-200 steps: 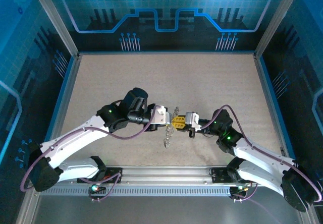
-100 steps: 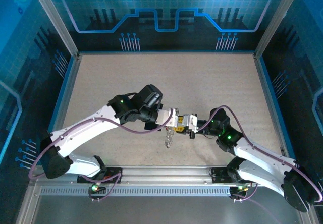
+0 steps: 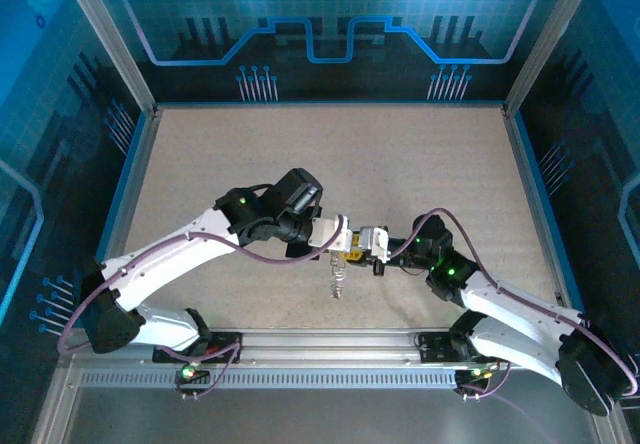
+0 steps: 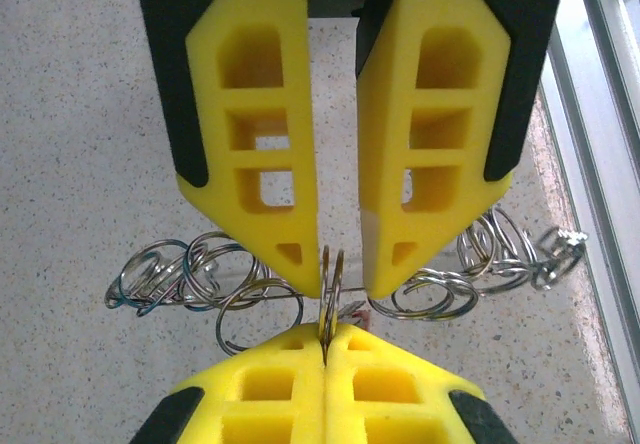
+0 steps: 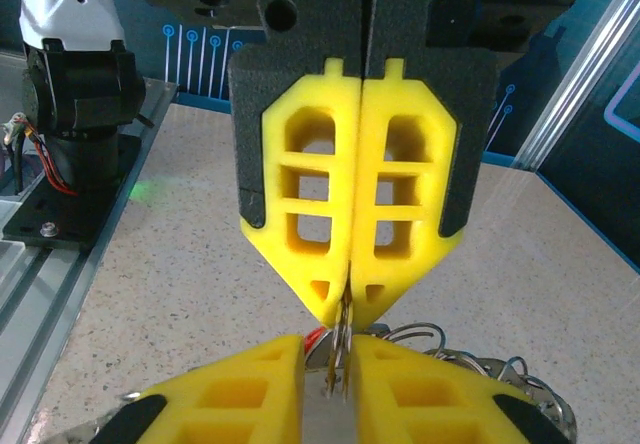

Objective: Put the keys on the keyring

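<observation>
midair, the left tool [image 5: 346, 307] pinches the keyring [image 4: 331, 299]; right tool [image 4: 342, 282] gapes a little.

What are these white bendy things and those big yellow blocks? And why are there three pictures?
Those are two white robot arms, the left arm and the right arm, bolted at the near edge of a table. One picture looks down from above. The other two come from small cameras on each wrist, so the yellow blocks are gripper fingers seen close up. The left gripper is pinched shut on one ring of a keyring, a floppy chain of shiny wire rings. The right gripper is slightly open, with a finger on either side of that same ring. I cannot make out any keys for sure.
</observation>
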Tool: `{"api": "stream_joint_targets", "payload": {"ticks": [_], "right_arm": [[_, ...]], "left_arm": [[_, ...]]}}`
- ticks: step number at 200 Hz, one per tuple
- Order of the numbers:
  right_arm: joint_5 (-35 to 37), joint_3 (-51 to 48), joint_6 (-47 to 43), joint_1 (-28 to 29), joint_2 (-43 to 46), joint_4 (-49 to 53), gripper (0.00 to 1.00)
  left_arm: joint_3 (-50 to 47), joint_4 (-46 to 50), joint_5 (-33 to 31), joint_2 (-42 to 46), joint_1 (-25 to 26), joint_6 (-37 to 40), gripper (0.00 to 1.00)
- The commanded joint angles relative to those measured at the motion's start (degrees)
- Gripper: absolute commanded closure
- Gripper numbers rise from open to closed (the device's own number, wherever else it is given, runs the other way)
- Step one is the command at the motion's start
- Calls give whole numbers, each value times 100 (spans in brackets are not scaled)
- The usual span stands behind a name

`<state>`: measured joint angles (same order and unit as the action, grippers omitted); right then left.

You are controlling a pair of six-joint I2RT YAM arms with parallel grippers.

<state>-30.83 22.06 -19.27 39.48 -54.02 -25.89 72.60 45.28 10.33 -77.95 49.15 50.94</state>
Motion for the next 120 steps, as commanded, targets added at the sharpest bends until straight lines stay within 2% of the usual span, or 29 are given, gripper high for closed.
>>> {"api": "stream_joint_targets", "payload": {"ticks": [1, 30, 38, 48, 73, 91, 120], "right_arm": [[41, -79, 97, 77, 30, -205, 85], [-9, -32, 273, 76, 245, -170, 100], [-48, -16, 361, 77, 376, -172, 100], [-34, -36, 499, 76, 560, -229, 100], [-15, -60, 721, 67, 891, -333, 100], [-72, -61, 840, 54, 962, -447, 100], [-129, -114, 1058, 57, 963, -761, 100]], "left_arm": [[216, -209, 268, 78, 36, -163, 100], [87, -346, 438, 213, -38, -326, 94], [-38, -479, 580, 351, -136, -451, 91], [-275, -788, 787, 577, -314, -651, 81], [-1105, -2039, 1112, 1239, -598, -1182, 69], [-1518, -2705, 1313, 1545, -684, -1437, 66], [-1715, -3040, 1611, 1780, -795, -1657, 66]]}}
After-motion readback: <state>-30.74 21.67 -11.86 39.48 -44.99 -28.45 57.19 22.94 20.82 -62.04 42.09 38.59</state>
